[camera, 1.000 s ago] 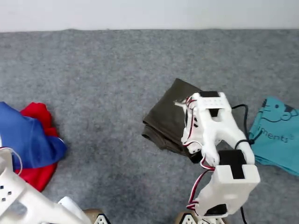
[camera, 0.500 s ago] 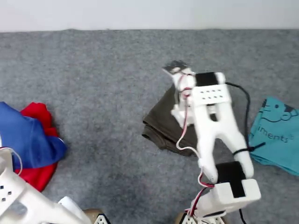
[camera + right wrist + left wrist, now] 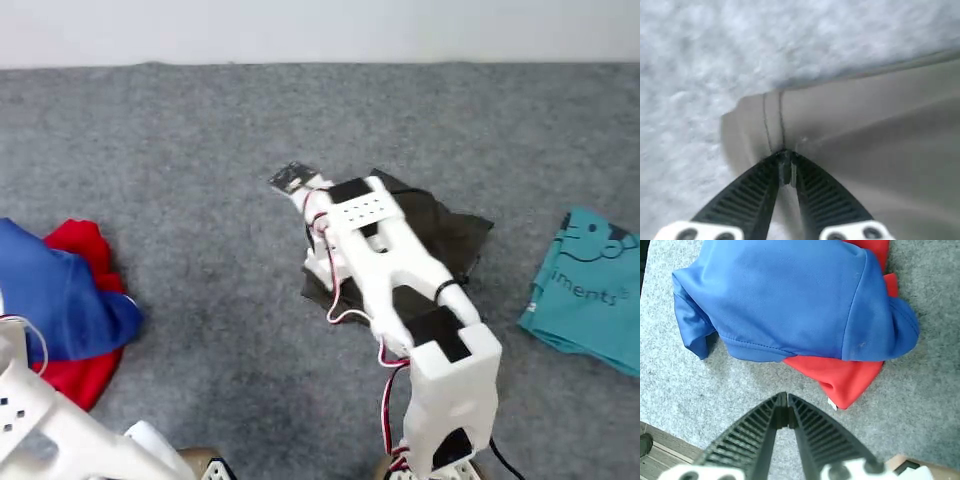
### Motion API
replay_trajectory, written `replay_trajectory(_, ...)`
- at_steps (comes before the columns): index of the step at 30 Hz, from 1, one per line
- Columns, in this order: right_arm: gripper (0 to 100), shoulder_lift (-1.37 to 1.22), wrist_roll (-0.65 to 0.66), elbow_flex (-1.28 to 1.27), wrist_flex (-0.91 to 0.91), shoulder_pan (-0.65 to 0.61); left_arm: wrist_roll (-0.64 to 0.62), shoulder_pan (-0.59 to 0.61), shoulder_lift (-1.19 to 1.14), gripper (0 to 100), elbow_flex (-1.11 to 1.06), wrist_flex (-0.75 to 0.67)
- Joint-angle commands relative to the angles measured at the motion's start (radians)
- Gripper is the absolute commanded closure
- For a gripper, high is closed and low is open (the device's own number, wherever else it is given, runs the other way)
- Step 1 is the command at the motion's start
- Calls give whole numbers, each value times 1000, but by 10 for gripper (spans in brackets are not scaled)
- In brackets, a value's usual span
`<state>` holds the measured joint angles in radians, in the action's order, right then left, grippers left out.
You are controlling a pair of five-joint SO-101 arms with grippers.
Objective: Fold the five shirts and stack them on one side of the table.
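**Left gripper shut and empty, right gripper pinching the dark shirt**

At the far left of the high view we see the left arm (image 3: pixel 45 425) low in the corner. In its wrist view the left gripper (image 3: pixel 786 404) hangs above the grey table (image 3: pixel 200 140) with its two black fingers pressed together and nothing between them. Just beyond its tips lie two crumpled shirts. The blue shirt (image 3: pixel 790 295) is draped over the red shirt (image 3: pixel 850 377), which pokes out from under it on the near side. From above, this pair sits at the table's left edge, with the blue one covering most of the red.

Near the middle of the table lies the dark shirt (image 3: pixel 445 235), loosely folded. The right arm (image 3: pixel 385 255) stretches across it from the near edge. In the right wrist view the right gripper (image 3: pixel 785 161) is closed on this shirt's hem beside a stitched seam, where the cloth meets the bare table. The fabric is caught between the fingertips.

Well apart to the right, the teal shirt (image 3: pixel 590 290) lies folded flat at the table's right edge, its printed side facing up.
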<state>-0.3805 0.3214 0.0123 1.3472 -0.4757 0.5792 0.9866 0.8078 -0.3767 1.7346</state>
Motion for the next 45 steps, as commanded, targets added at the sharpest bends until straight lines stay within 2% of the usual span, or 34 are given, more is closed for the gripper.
replay_trajectory(1, 990, 10, -34, 106, 94, -22, 11, 5, 23, 985, -18, 20)
replay_trajectory(8, 990, 10, -60, 399, 328, 56, 11, 5, 23, 985, -18, 20)
replay_trajectory(13, 990, 28, -178, 575, 450, 194, 11, 5, 23, 985, -18, 20)
replay_trajectory(19, 990, 173, -318, 594, 440, 355, 12, 0, 23, 985, -16, 20)
replay_trajectory(26, 990, 343, -321, 577, 443, 449, 14, -3, 23, 985, -16, 18)
replay_trajectory(32, 990, 495, -353, 362, 432, 452, 14, -3, 23, 985, -16, 18)
replay_trajectory(35, 990, 624, -367, 218, 369, 452, 14, -3, 23, 985, -16, 18)
replay_trajectory(41, 990, 754, -370, -215, 25, 444, 14, -3, 23, 985, -16, 18)
replay_trajectory(43, 984, 753, -419, -350, -108, 447, 14, -3, 23, 985, -16, 18)
replay_trajectory(45, 924, 745, -483, -459, -209, 450, 14, -3, 23, 985, -16, 18)
